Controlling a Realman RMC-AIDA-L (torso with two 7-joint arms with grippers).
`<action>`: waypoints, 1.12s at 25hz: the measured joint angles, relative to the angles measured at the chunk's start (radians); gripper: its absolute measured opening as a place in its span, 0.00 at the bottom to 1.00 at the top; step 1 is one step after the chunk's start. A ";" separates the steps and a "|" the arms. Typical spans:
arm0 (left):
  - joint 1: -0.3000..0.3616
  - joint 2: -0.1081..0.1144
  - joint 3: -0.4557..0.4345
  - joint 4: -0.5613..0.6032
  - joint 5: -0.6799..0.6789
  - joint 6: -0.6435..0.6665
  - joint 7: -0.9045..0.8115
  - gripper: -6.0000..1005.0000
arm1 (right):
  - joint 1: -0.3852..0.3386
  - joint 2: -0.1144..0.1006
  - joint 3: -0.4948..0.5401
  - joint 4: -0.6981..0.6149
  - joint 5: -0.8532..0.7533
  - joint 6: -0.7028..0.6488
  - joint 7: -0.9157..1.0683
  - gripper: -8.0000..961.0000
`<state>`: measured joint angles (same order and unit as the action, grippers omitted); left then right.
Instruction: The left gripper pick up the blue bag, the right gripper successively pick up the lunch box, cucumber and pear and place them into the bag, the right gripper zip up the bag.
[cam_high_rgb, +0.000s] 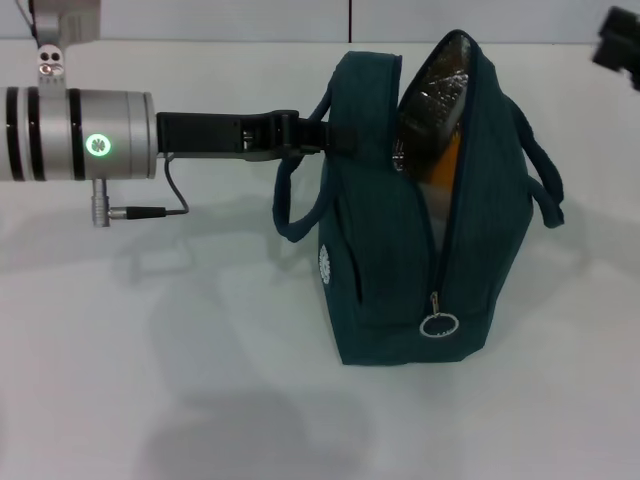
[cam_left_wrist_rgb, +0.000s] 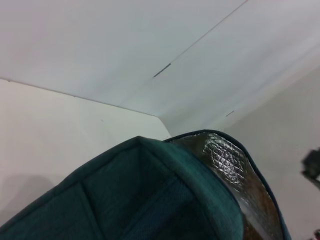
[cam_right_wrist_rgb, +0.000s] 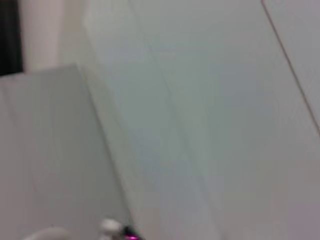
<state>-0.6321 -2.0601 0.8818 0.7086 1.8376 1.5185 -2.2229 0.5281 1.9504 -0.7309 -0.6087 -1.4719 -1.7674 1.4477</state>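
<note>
Teal blue bag (cam_high_rgb: 420, 230) stands upright, zip partly open.

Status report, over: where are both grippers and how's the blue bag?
Left gripper shut on blue bag handle. Right gripper far right, clear of bag. Bag upright, zip partly open, orange showing inside. Nothing blocking the ring pull.

Dark teal blue bag (cam_high_rgb: 400, 270) with quilted silver lining, white round logo, black left gripper (cam_high_rgb: 300, 133), white table (cam_high_rgb: 150, 380)

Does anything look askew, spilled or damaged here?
Nothing stands out. The blue bag stands upright on the table, its zip open at the top, with the left gripper at its handle; the right gripper is off by the far edge.
</note>
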 joint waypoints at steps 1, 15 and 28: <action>0.000 0.000 0.000 0.000 0.000 -0.001 0.000 0.09 | -0.011 -0.002 0.001 0.000 0.008 -0.050 -0.034 0.33; 0.001 -0.002 -0.001 -0.021 -0.006 -0.021 0.002 0.09 | -0.004 0.005 -0.153 0.007 -0.291 -0.183 -0.212 0.75; 0.002 -0.002 -0.001 -0.025 -0.007 -0.021 0.000 0.10 | 0.079 0.045 -0.316 0.085 -0.381 0.066 -0.138 0.75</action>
<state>-0.6304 -2.0619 0.8804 0.6841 1.8306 1.4979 -2.2224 0.6068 1.9949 -1.0469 -0.5237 -1.8529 -1.7014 1.3101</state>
